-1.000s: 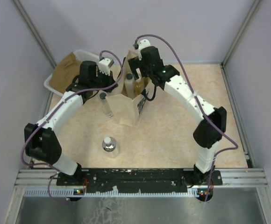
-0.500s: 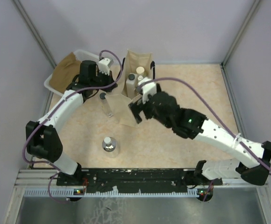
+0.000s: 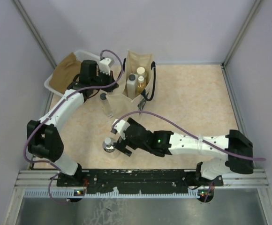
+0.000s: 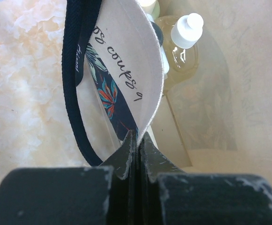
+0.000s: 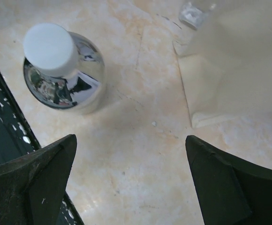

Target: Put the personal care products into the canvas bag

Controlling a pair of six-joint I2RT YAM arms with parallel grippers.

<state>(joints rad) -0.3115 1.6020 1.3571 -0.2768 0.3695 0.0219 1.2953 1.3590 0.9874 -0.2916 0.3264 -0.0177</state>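
The canvas bag [image 3: 144, 60] stands upright at the back middle. Inside it show the square whitish bottle [image 3: 132, 84], the amber bottle [image 3: 140, 84] and the cream-capped bottle [image 3: 141, 71]. My left gripper [image 3: 118, 83] is shut on the bag's left rim [image 4: 145, 70]; the left wrist view also shows the black handle [image 4: 75, 70] and the amber bottle [image 4: 185, 44]. The slim clear bottle [image 3: 107, 105] stands left of the bag. The silvery round bottle [image 3: 109, 145] stands near the front. My right gripper [image 3: 122, 142] is open and empty just right of it [image 5: 63, 70], jaws [image 5: 130, 139] wide apart over bare table.
A white plastic tub [image 3: 86, 54] with brown cloth [image 3: 66, 70] sits at the back left behind my left arm. The bag's bottom corner [image 5: 230, 84] and the clear bottle's base [image 5: 192, 14] lie beyond my right gripper. The black front rail [image 3: 140, 177] is close by.
My right arm has swung from above the bag down to the front, beside the silvery bottle. Its jaws are now empty. My left gripper has kept its hold on the rim.
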